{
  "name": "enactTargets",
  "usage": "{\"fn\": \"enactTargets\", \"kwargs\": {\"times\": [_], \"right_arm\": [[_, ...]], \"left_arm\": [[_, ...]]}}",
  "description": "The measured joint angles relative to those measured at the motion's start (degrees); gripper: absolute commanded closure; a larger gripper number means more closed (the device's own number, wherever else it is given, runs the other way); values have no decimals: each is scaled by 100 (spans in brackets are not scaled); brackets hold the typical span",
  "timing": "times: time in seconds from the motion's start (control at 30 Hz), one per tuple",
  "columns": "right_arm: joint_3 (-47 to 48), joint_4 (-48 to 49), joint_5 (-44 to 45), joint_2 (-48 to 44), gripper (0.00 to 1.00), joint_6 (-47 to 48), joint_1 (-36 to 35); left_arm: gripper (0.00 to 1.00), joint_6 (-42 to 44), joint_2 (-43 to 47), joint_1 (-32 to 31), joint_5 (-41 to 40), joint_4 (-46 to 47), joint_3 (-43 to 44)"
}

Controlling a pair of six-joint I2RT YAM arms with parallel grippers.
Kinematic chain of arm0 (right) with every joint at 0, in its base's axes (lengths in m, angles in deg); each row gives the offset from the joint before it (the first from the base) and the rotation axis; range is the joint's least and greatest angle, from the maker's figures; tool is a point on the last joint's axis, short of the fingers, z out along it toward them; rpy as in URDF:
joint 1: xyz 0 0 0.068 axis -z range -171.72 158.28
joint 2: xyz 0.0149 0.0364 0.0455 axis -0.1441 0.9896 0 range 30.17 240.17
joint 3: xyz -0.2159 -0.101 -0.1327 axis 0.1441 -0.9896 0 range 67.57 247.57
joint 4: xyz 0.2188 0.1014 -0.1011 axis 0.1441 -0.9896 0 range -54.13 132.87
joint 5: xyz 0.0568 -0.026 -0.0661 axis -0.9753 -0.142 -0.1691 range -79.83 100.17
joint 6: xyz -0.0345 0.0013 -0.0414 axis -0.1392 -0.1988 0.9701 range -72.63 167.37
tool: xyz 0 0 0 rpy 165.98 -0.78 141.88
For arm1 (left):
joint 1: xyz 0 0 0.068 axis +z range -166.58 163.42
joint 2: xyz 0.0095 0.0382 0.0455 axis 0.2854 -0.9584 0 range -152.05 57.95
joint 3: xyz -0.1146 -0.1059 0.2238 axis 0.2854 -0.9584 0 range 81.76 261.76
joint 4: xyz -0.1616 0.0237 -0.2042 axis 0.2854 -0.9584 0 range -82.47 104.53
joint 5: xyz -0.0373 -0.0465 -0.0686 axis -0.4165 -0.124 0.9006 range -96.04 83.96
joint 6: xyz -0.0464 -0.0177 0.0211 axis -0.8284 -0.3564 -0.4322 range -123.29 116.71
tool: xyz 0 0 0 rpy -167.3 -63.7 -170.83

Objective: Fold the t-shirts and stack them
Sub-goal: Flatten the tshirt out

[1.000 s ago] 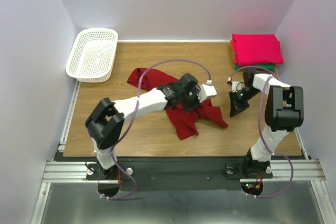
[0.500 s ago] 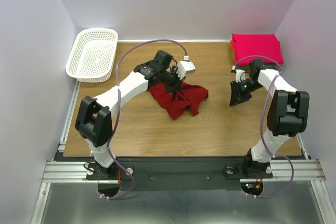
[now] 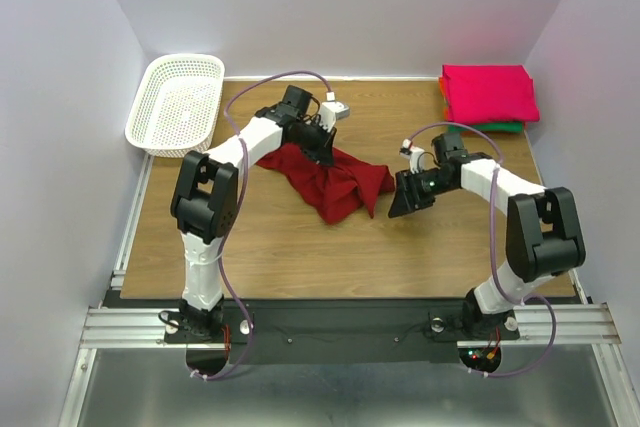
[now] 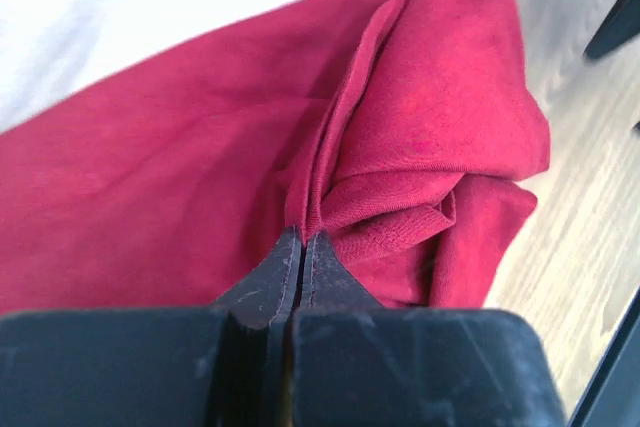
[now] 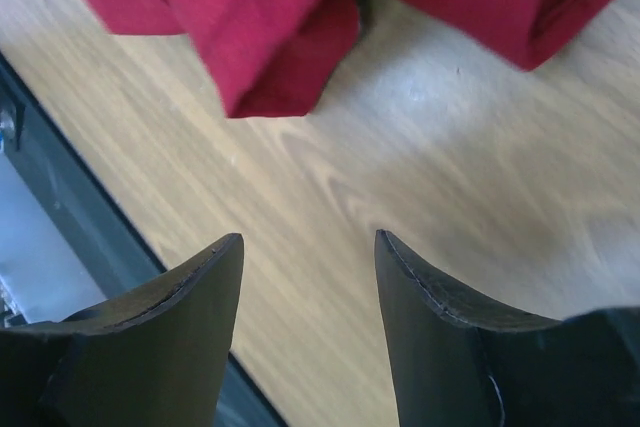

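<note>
Basket (image 3: pixel 138 125) far left, left tool (image 4: pixel 301 252) clamped on crimson t-shirt (image 3: pixel 335 182), right tool (image 5: pixel 308 239) agape, unladen

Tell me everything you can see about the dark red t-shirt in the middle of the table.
The crimson t-shirt is soft, matte cloth, unfolded and bunched into a crumpled heap with deep folds and a stitched hem showing. It lies on the wooden table near its middle. The left pincer is shut on a fold along its far edge. The right pincer stands open just off its right edge, not touching it.
</note>
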Motion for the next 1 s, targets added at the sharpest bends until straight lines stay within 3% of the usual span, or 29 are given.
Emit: {"fn": "enactTargets", "kwargs": {"times": [0.23, 0.5, 0.57, 0.6, 0.73, 1.0], "right_arm": [[-238, 1126, 13, 203, 39, -597, -396], [48, 1775, 15, 697, 43, -890, -848], [133, 1845, 50, 927, 56, -901, -1001], [173, 1860, 76, 1036, 69, -916, -1056], [205, 1858, 214, 1207, 100, -931, -1139], [13, 1576, 785, 507, 99, -675, -990]], "left_arm": [[100, -76, -98, 68, 177, -44, 234], [100, -79, -243, 68, 236, -114, 361], [100, -79, -282, 85, 238, -127, 372], [100, -76, -308, 96, 236, -168, 396], [98, -31, -334, 164, 245, -315, 492], [93, 439, -319, 581, 426, -850, 592]]}}
